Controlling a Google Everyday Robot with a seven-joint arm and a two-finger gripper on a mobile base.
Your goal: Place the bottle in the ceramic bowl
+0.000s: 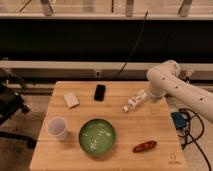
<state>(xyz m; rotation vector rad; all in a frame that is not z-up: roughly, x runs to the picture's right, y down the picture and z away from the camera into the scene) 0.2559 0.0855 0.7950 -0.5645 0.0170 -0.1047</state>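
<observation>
The gripper (144,96) has its fingers spread apart and holds nothing. It sits at the upper right end of the bottle (131,103), beyond the bowl (85,127) and to its right as seen. Whether a finger touches the bottle cannot be told.

The bottle is small and white. It lies on its side on the wooden table (155,127), beyond the bowl and to its right, well apart from the rim. Its long axis runs on a slant: the narrow lower end points back toward the bowl, and the other end points away, toward the gripper.

The white arm (167,80) rises from the gripper to a rounded joint farther right of the bowl. From there it runs down and out of view at the right edge.

The bowl is round, glossy and green, with pale streaks inside, and it is empty. It stands near the front edge of the table.

- A white cup (57,128) stands upright just left of the bowl, apart from it.
- A whitish block (71,100) lies beyond the bowl and to its left.
- A flat black object (100,92) lies straight beyond the bowl, near the far edge of the table.
- A reddish-brown elongated object (145,146) lies to the right of the bowl, near the front edge.

Off the table, farther right of the bowl than the bottle, a blue item (179,120) sits among dark cables. A black cable (134,47) climbs the dark wall far beyond the bowl. Dark equipment (10,107) stands off the table, far left of the bowl.
</observation>
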